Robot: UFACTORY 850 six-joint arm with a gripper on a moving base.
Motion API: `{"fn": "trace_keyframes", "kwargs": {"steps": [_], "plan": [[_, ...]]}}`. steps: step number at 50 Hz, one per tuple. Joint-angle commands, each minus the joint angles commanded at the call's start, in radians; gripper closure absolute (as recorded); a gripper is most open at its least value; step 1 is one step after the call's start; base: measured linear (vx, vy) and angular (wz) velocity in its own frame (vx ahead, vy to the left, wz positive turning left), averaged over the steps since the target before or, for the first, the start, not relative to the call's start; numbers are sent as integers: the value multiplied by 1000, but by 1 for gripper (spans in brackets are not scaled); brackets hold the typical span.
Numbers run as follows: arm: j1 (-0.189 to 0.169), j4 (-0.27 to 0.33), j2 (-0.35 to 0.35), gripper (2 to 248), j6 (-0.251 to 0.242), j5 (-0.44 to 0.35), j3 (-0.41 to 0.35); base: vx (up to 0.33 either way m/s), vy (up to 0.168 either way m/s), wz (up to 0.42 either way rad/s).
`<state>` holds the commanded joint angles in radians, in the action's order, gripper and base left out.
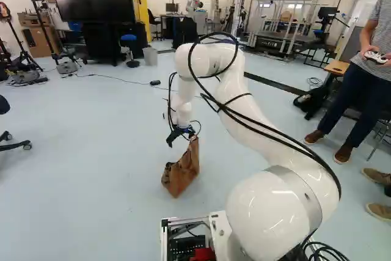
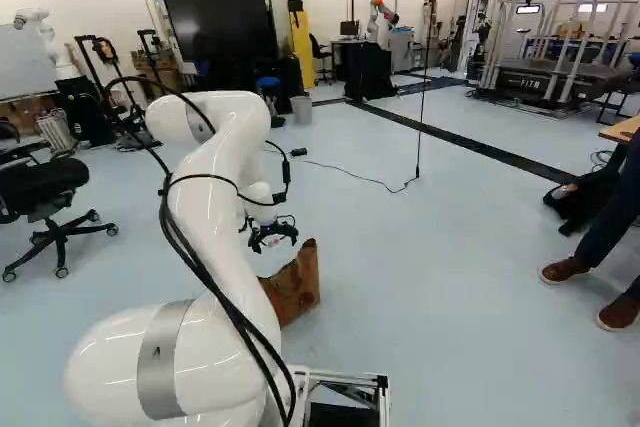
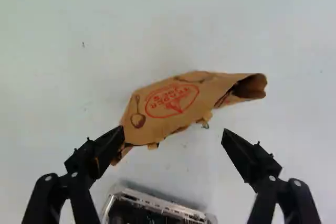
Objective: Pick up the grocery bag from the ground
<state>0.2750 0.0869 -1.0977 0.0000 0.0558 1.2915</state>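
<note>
The brown paper grocery bag stands tilted on the floor ahead of the base, its upper end toward the gripper. In the right base view the gripper hangs just above and beside the bag. Seen from the wrist, the bag lies crumpled, with red print and a folded end. Most of it is ahead of the fingertips, and one end overlaps the tip of one finger. The gripper has its fingers wide apart, holding nothing. Whether that finger touches the bag I cannot tell.
The base's metal frame shows close to the gripper. A person with a controller stands right of the arm. An office chair is at the left, and a thin cable runs over the floor. Another robot stands far back.
</note>
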Motion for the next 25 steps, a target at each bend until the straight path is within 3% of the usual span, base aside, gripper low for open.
{"fn": "trace_keyframes", "kwargs": {"steps": [6,14,25], "plan": [[1,0,-22,3,0,76,17,0,0,0],[1,0,-52,3,8,107,39,0,0,0],[1,0,-94,3,130,113,72,0,0,0]]}}
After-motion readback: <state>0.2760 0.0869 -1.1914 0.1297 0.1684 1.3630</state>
